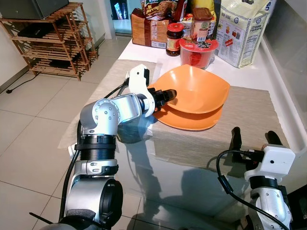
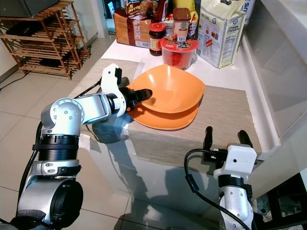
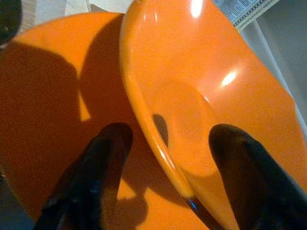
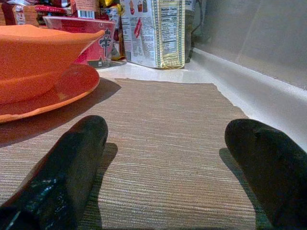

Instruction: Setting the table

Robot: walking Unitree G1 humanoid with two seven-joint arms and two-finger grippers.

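1. An orange bowl [image 1: 196, 88] sits on an orange plate [image 1: 189, 120]; both rest on a woven mat [image 1: 240, 124] on the white counter [image 1: 144, 48].
2. The left gripper [image 1: 169, 96] is at the bowl's near-left rim, one finger [image 3: 249, 177] inside the bowl, the other [image 3: 91, 177] outside over the plate. The jaws straddle the rim with a gap on each side.
3. The right gripper [image 1: 252, 139] hovers low over the mat, near the bowl's right side, spread wide and holding nothing.
4. Behind the bowl stand a red noodle cup [image 1: 198, 50], a jar [image 1: 174, 39] and a large bag [image 1: 242, 31].
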